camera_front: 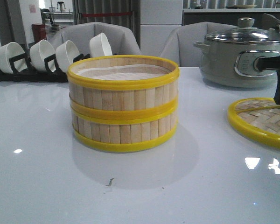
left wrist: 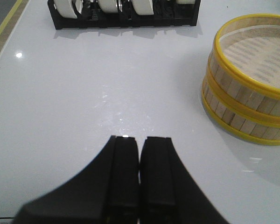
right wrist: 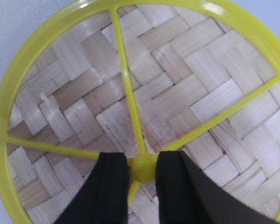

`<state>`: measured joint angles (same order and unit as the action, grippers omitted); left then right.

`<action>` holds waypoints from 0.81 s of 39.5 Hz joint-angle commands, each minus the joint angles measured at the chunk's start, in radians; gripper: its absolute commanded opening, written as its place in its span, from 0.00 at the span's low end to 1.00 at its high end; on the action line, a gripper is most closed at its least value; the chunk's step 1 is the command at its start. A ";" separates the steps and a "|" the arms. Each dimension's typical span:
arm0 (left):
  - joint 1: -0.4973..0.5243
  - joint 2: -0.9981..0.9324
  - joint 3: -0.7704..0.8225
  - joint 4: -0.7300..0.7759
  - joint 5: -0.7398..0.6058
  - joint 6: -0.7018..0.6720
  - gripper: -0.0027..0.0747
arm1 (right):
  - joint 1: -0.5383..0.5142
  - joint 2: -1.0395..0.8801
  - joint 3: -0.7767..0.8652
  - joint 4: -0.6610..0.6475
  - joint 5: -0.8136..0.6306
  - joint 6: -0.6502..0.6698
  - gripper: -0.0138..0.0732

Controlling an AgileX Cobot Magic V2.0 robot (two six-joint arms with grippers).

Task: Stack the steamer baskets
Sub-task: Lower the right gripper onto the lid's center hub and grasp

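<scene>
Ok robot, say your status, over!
Left hand shut, empty. Right hand around lid knob. Baskets stacked. Nothing blocking.

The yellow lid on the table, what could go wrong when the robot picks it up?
The right hand straddles only the small yellow knob at the centre of the lid, so the lid might slip out or tilt as it rises. The grey-green pot stands close behind, so a swinging lid might bump it. The two stacked baskets could get nudged out of line if the lid lands off-centre.
</scene>
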<state>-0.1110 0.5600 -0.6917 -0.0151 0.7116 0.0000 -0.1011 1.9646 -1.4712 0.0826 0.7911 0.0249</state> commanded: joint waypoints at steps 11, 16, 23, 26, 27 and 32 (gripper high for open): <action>-0.008 0.002 -0.029 -0.008 -0.086 0.000 0.15 | 0.000 -0.053 -0.035 0.002 -0.039 0.000 0.49; -0.008 0.002 -0.029 -0.008 -0.086 0.000 0.15 | 0.000 -0.053 -0.035 0.002 -0.040 0.000 0.49; -0.008 0.002 -0.029 -0.008 -0.086 0.000 0.15 | 0.000 -0.053 -0.035 0.002 -0.040 0.000 0.49; -0.008 0.002 -0.029 -0.008 -0.086 0.000 0.15 | 0.000 -0.053 -0.035 0.002 -0.040 0.000 0.49; -0.008 0.002 -0.029 -0.008 -0.086 0.000 0.15 | 0.000 -0.053 -0.035 0.002 -0.040 0.000 0.49; -0.008 0.002 -0.029 -0.008 -0.086 0.000 0.15 | 0.000 -0.052 -0.035 0.002 -0.038 0.000 0.49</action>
<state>-0.1110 0.5600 -0.6917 -0.0151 0.7116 0.0000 -0.1011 1.9646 -1.4712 0.0826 0.7837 0.0249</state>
